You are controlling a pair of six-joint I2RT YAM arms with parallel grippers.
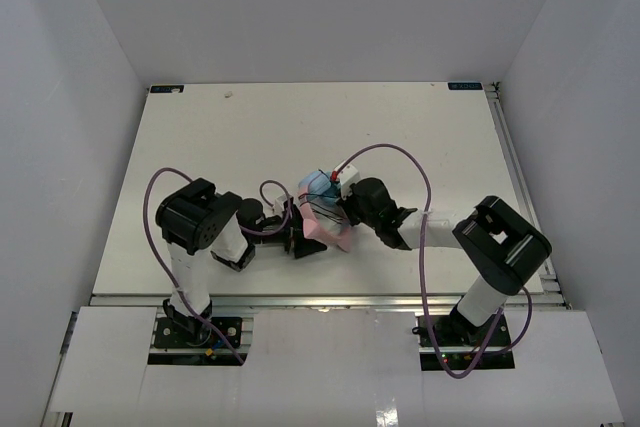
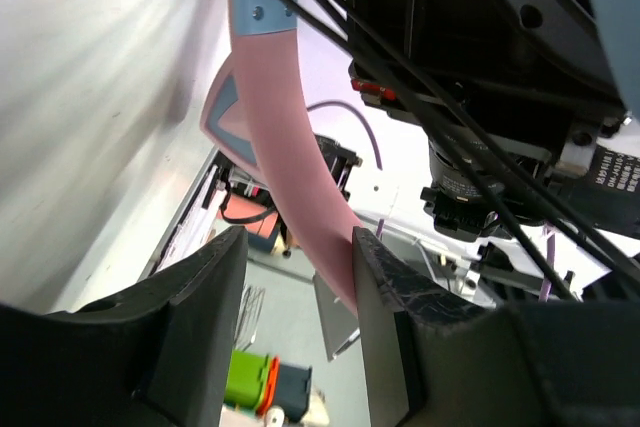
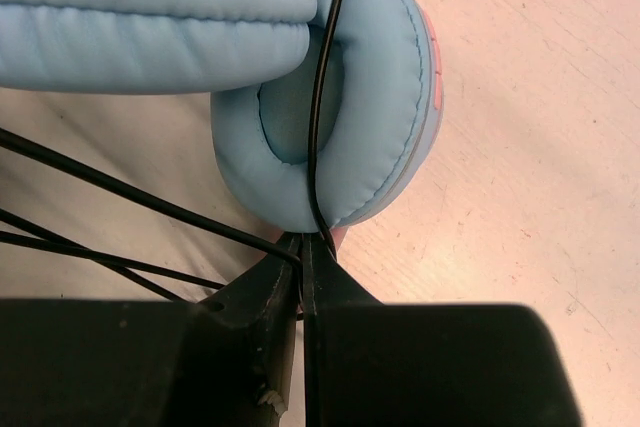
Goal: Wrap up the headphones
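Observation:
The headphones (image 1: 322,209) are at the table's middle, between both arms, light blue ear cups (image 1: 318,185) toward the far side and pink headband (image 1: 328,230) toward the near side. My left gripper (image 1: 298,239) is open around the headband (image 2: 285,137), which passes between the jaws and touches the right finger (image 2: 385,287); a cat ear (image 2: 228,122) shows on the band. My right gripper (image 3: 302,245) is shut on the thin black cord (image 3: 320,127), right below a blue ear cup (image 3: 385,97) that the cord crosses. More turns of the cord (image 2: 420,117) stretch across the headphones.
Purple arm cables (image 1: 400,152) loop over the white table (image 1: 250,137) beside both arms. White walls enclose the left, far and right sides. A metal rail (image 1: 320,299) runs along the near edge by the arm bases.

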